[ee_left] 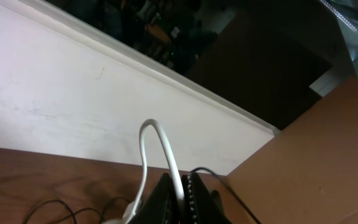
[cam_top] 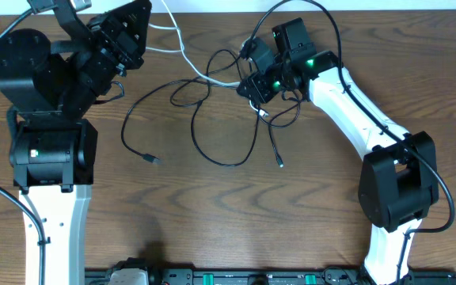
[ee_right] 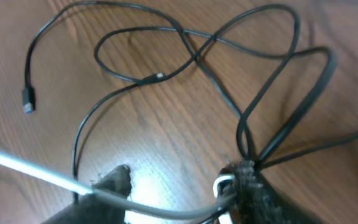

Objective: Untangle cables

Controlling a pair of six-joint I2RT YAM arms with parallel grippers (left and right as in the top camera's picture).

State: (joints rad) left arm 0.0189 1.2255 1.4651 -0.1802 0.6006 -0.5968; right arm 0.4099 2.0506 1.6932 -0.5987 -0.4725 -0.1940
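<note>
The left gripper (ee_left: 179, 176) is held high above the back left part of the tabletop (cam_top: 212, 222). Its jaws are pressed together on the white cable (ee_left: 160, 134). The cable runs up the narrow slit between the 2 dark ribbed fingers and arches above them in a smooth, round loop.

From there the white cable (cam_top: 184, 55) stretches across the back of the tabletop to the right gripper (cam_top: 256, 83). In the right wrist view the right gripper (ee_right: 184, 171) has its jaws standing well apart. The white cable (ee_right: 30, 165) comes in taut from the left, passes the left finger (ee_right: 114, 183) and crosses the gap to the right finger (ee_right: 250, 190), where a small white bend shows.

Several strands of the black cable (ee_right: 197, 57) bunch together at that right finger. They fan out from it in thin, glossy loops that cross one another.

The black cable (cam_top: 228, 164) lies slack on the brown wood-grain tabletop between the 2 arms. One plug (cam_top: 153, 160) lies toward the left and another (cam_top: 280, 164) toward the right, both clear of the jaws.
</note>
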